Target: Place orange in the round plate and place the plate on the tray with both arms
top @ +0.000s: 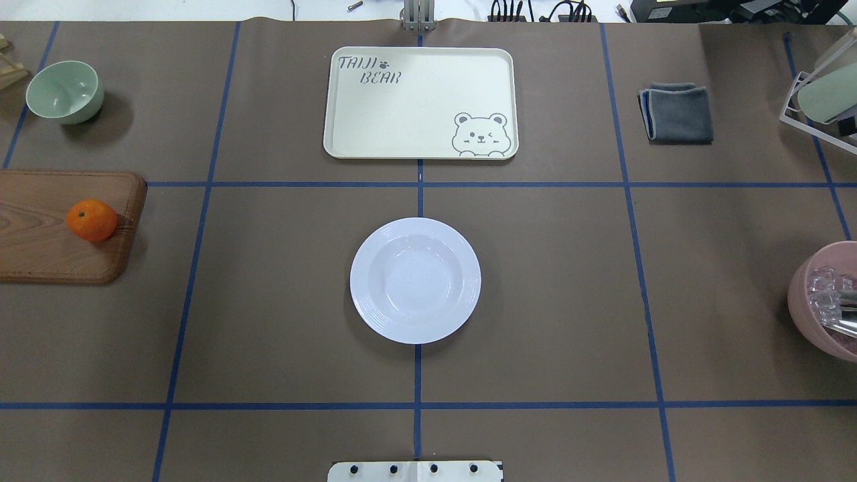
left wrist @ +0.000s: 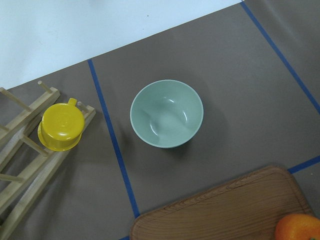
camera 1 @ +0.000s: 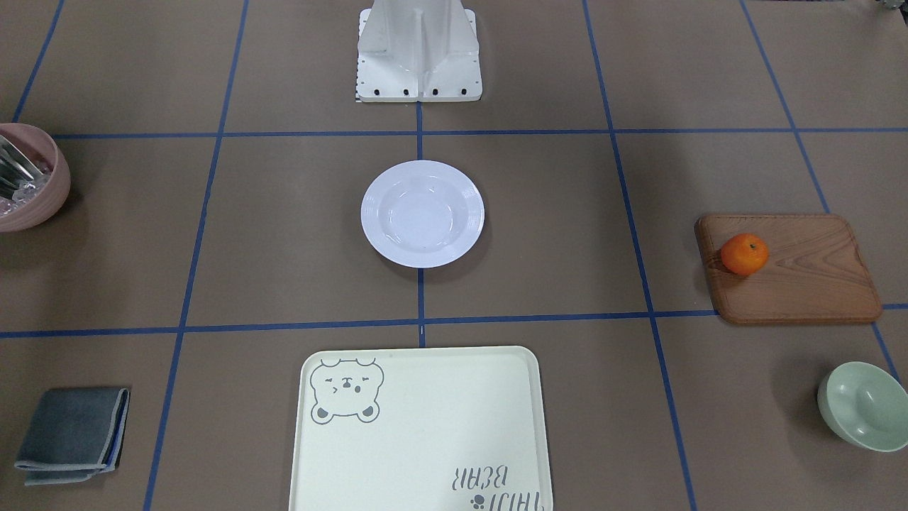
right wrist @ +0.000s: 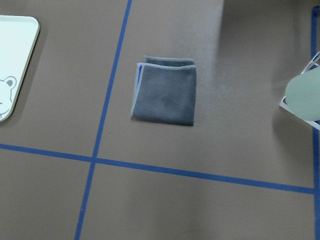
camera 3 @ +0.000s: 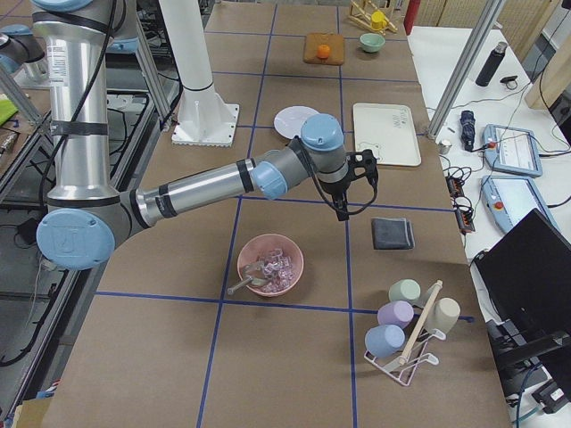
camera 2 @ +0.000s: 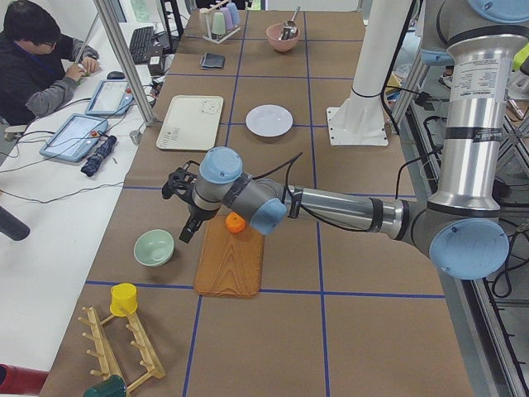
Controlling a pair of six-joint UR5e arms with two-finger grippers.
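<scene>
Tray (camera 1: pixel 425 440): nearest, apart from plate (camera 1: pixel 423 213).
Orange (camera 1: pixel 744 254): on board (camera 1: pixel 801 277), bowl (camera 1: pixel 865 404) near.
Left gripper (camera 2: pixel 189 229): above board's edge; jaws open.
Right gripper (camera 3: pixel 342 210): near cloth (camera 3: pixel 393 234); jaws open.

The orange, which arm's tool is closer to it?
Left. The left tool hangs high up, on the same side as the orange on the wooden board; the right tool is far across the table, by the grey cloth.

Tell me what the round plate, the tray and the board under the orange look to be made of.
Round plate: glossy white, likely glazed ceramic or melamine; soft highlights show on its ribbed rim.
Tray: matte cream, probably plastic or a fibre composite; the colour is even, with a printed grey bear.
Board: wood with a satin finish; clear brown grain lines show.
</scene>
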